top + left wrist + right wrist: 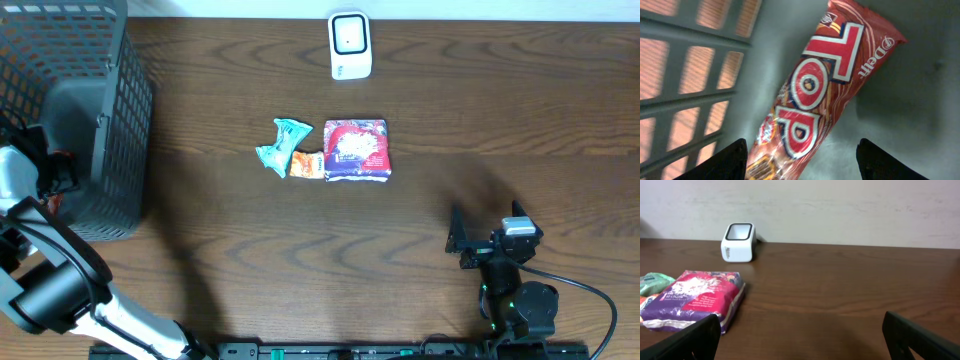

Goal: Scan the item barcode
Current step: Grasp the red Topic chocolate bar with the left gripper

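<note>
Down on the grey floor of the mesh basket (118,110) lies the red TOP wafer bar (812,95), slanted, label up (Delfi printed near one end); the left gripper (802,147) hangs over its lower end, fingers spread either side; out on the table (500,110) sit a white scanner (350,45), a purple snack pack (357,150), a teal packet (283,143) and an orange one (307,164); the right gripper (800,325) gapes wide, well apart from them.
</note>
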Controlling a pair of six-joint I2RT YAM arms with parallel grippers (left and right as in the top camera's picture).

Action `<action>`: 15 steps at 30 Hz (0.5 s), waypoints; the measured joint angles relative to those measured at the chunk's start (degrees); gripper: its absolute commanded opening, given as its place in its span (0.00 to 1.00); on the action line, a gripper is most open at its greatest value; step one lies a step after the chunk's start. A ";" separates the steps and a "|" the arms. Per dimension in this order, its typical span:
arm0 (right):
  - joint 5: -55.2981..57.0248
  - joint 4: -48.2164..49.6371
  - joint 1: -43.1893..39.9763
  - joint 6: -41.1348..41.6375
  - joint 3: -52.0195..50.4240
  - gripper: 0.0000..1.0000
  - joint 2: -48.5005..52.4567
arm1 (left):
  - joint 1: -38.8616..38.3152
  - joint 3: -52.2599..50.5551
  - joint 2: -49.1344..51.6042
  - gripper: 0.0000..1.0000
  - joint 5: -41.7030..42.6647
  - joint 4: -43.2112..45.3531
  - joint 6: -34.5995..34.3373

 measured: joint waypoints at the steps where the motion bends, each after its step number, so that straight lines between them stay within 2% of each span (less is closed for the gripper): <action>1: 0.00 0.02 0.00 0.00 0.00 0.99 0.00 | 0.00 0.00 0.46 0.70 0.07 0.09 0.00; 8: 0.00 0.00 0.00 0.00 0.00 0.99 0.00 | 0.00 -0.02 3.30 0.69 0.50 1.31 0.00; 10: 0.00 0.00 0.00 0.00 0.00 0.99 0.00 | 0.00 -0.02 3.37 0.64 0.61 1.55 0.00; 12: 0.00 0.00 0.00 0.00 0.00 0.99 0.00 | 0.00 -0.02 3.50 0.55 0.92 1.68 0.00; 14: 0.00 0.00 0.00 0.00 0.00 0.99 0.00 | -0.02 0.02 3.63 0.41 1.14 1.77 -0.20; 15: 0.00 0.00 0.00 0.00 0.00 0.99 0.00 | -0.02 0.02 3.74 0.25 1.27 1.86 -0.28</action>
